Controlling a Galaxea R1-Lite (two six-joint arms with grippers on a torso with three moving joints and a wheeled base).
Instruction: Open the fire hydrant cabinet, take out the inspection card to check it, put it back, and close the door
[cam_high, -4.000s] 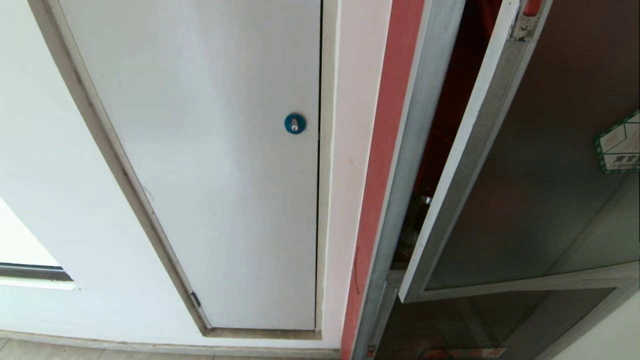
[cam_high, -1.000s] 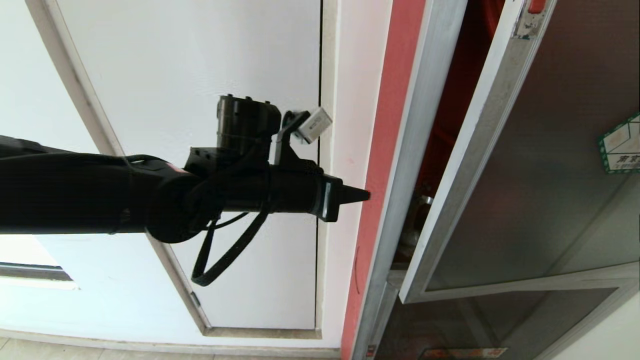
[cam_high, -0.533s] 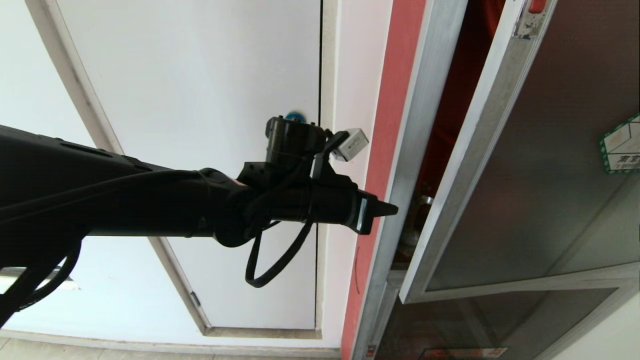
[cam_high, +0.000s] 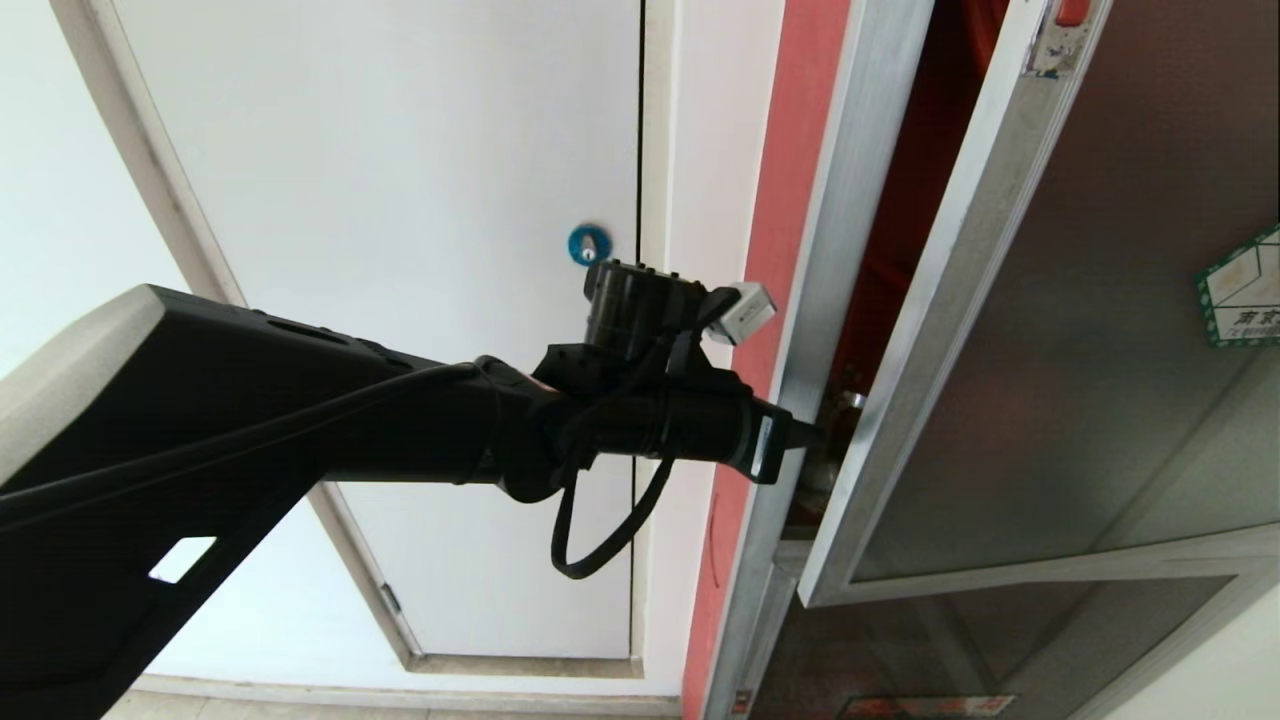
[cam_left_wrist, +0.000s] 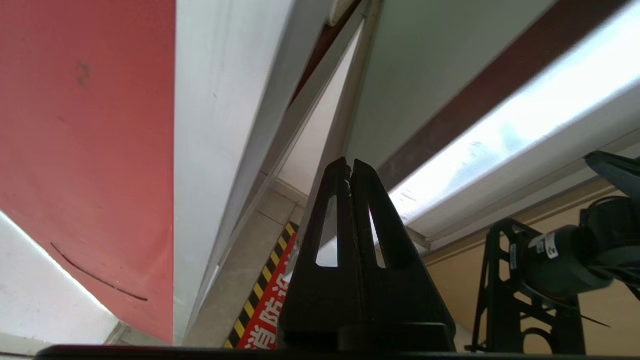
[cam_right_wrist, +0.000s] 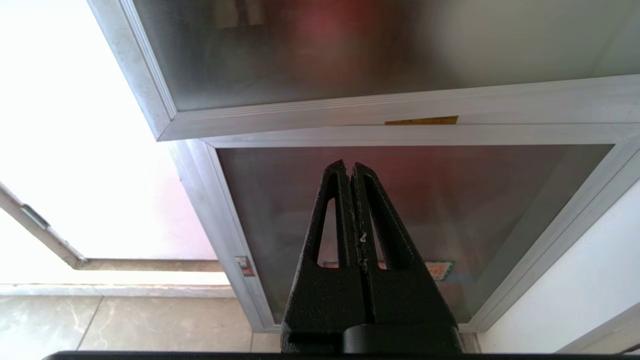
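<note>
The fire hydrant cabinet (cam_high: 800, 250) has a red side and a silver frame. Its door (cam_high: 1130, 330), dark glass in a silver frame (cam_right_wrist: 165, 110), stands ajar with a dark gap (cam_high: 900, 240) beside it. The red latch tab (cam_high: 1068, 10) sits at the door's top edge. A green-bordered sticker (cam_high: 1240, 290) is on the glass. My left gripper (cam_high: 808, 433) is shut and empty, its tip at the cabinet frame by the gap; in the wrist view the left gripper (cam_left_wrist: 350, 165) points into the gap. My right gripper (cam_right_wrist: 348, 167) hangs shut before the lower glass panel (cam_right_wrist: 450, 210). The inspection card is out of view.
A white panel (cam_high: 400, 250) with a round blue lock (cam_high: 588, 243) fills the wall left of the cabinet. A red label with yellow-black stripes (cam_left_wrist: 265, 300) lies on the floor by the cabinet. Tiled floor (cam_right_wrist: 100, 320) lies below. My right arm's black frame (cam_left_wrist: 530, 280) shows in the left wrist view.
My left arm has reached further right, its shut tip moving from the red side of the cabinet to the silver frame at the gap. The door has not moved.
</note>
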